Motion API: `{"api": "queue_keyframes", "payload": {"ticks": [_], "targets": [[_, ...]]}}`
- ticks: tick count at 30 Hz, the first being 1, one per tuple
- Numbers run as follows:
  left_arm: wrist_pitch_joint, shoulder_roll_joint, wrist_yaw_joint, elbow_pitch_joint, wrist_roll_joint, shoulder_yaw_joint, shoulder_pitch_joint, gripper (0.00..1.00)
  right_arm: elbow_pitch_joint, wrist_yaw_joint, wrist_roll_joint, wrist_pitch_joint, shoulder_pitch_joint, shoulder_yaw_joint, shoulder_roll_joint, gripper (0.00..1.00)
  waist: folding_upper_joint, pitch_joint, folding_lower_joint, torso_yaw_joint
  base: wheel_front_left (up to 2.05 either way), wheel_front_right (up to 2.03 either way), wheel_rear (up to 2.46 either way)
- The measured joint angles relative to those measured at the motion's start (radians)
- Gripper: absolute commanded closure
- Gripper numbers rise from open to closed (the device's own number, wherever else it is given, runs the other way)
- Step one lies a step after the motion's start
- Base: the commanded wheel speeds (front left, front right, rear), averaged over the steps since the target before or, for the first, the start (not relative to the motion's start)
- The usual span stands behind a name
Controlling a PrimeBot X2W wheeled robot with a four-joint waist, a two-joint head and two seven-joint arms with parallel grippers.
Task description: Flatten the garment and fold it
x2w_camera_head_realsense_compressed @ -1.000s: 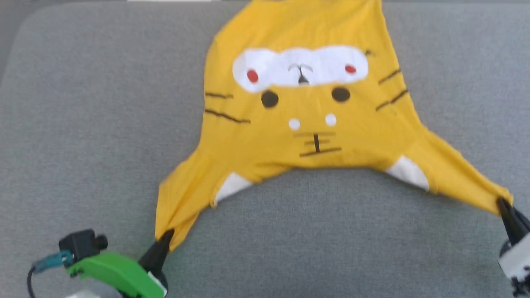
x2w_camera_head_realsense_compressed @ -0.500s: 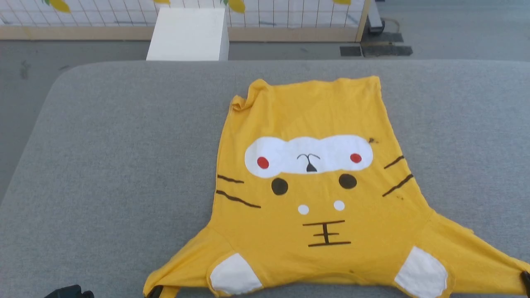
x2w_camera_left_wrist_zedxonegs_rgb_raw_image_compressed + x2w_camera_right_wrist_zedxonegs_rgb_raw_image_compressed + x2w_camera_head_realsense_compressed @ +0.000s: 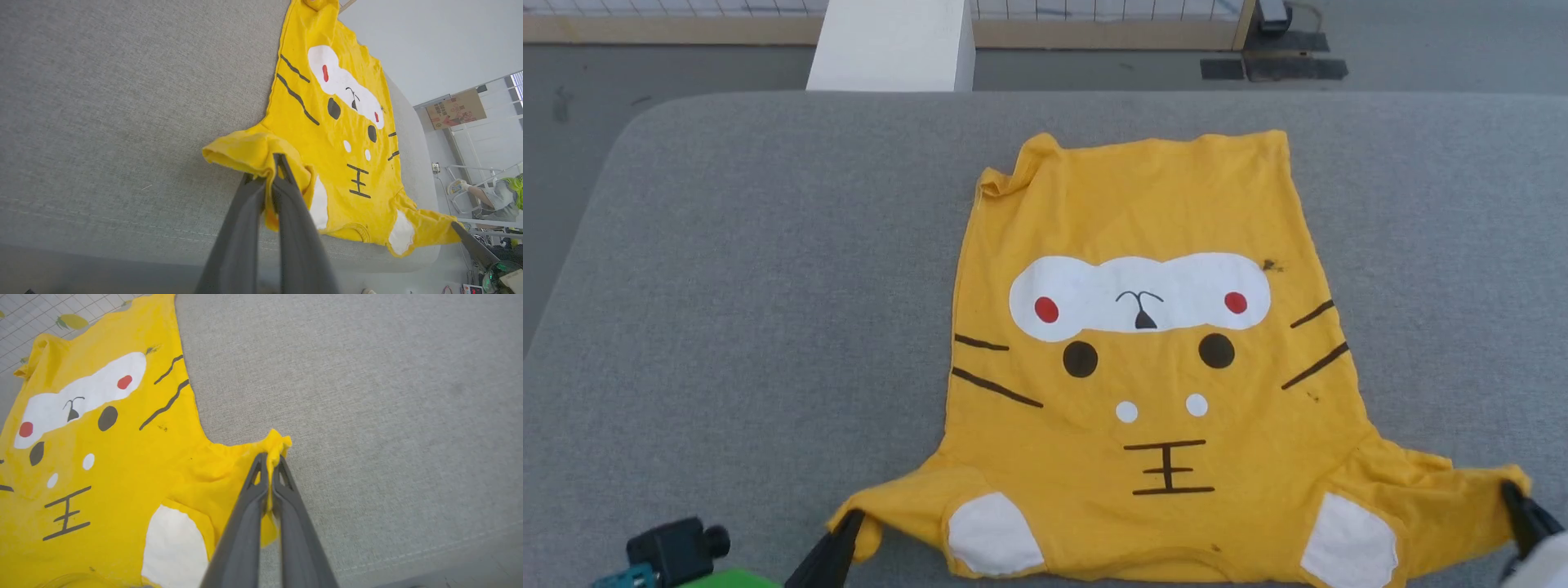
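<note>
The garment (image 3: 1152,367) is a yellow t-shirt with a cat-face print. It lies print-up and mostly flat on the grey padded table (image 3: 727,286), hem toward the far edge and sleeves toward me. The far-left hem corner is curled over. My left gripper (image 3: 851,521) is shut on the tip of the left sleeve (image 3: 249,149), and its tips (image 3: 278,161) pinch bunched cloth. At the lower right, my right gripper (image 3: 1512,494) is shut on the right sleeve's tip (image 3: 278,443). Its closed fingers (image 3: 261,486) rise into the gathered cloth.
Beyond the table's far edge stand a white box (image 3: 890,45), a wood-framed wire-grid fence (image 3: 1094,28) and dark floor mats (image 3: 1274,67). In the left wrist view a person (image 3: 494,196) and a cardboard box (image 3: 455,110) are far off to the right.
The head camera has tilted up, so the table's far edge and the floor behind now show. The sleeves, pulled taut a second ago, now sit slacker and bunched. Both grips have held.
</note>
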Motion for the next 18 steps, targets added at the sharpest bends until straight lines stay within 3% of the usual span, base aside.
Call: {"api": "queue_keyframes", "payload": {"ticks": [8,9,10,11,12,16,18], "targets": [[0.026,-0.003,-0.011,0.016,0.017,-0.035,-0.074,1.00,0.320,0.000,-0.169,0.022,-0.135,0.082,-0.035,1.00,0.0000,0.030,0.0000,0.017,0.00,0.00,0.00],[0.026,-0.003,-0.011,0.020,0.020,-0.038,-0.077,1.00,0.392,0.001,-0.188,0.006,-0.168,0.086,-0.048,0.94,0.0000,0.029,0.0000,0.019,0.00,0.00,0.00],[0.027,-0.003,-0.011,0.020,0.020,-0.039,-0.077,1.00,0.410,0.001,-0.188,-0.001,-0.178,0.081,-0.048,0.74,0.0000,0.029,0.0000,0.019,0.00,0.00,0.00],[0.027,-0.003,-0.011,0.020,0.021,-0.040,-0.078,1.00,0.420,0.002,-0.188,-0.003,-0.184,0.076,-0.047,0.20,-0.0001,0.029,0.0000,0.020,0.00,0.00,0.00],[0.027,-0.003,-0.011,0.020,0.021,-0.041,-0.078,1.00,0.426,0.003,-0.187,-0.005,-0.188,0.069,-0.046,0.00,-0.0001,0.029,0.0000,0.020,0.00,0.00,0.00],[0.026,-0.002,-0.011,0.010,0.039,-0.047,-0.078,1.00,0.397,0.004,-0.175,0.016,-0.185,0.038,-0.063,0.00,0.0000,0.029,0.0000,0.023,0.00,0.00,0.00],[0.022,-0.002,-0.012,-0.004,0.049,-0.055,-0.082,1.00,0.320,0.001,-0.146,0.052,-0.167,0.008,-0.064,0.00,0.0000,0.031,0.0000,0.030,0.00,0.00,0.00]]}}
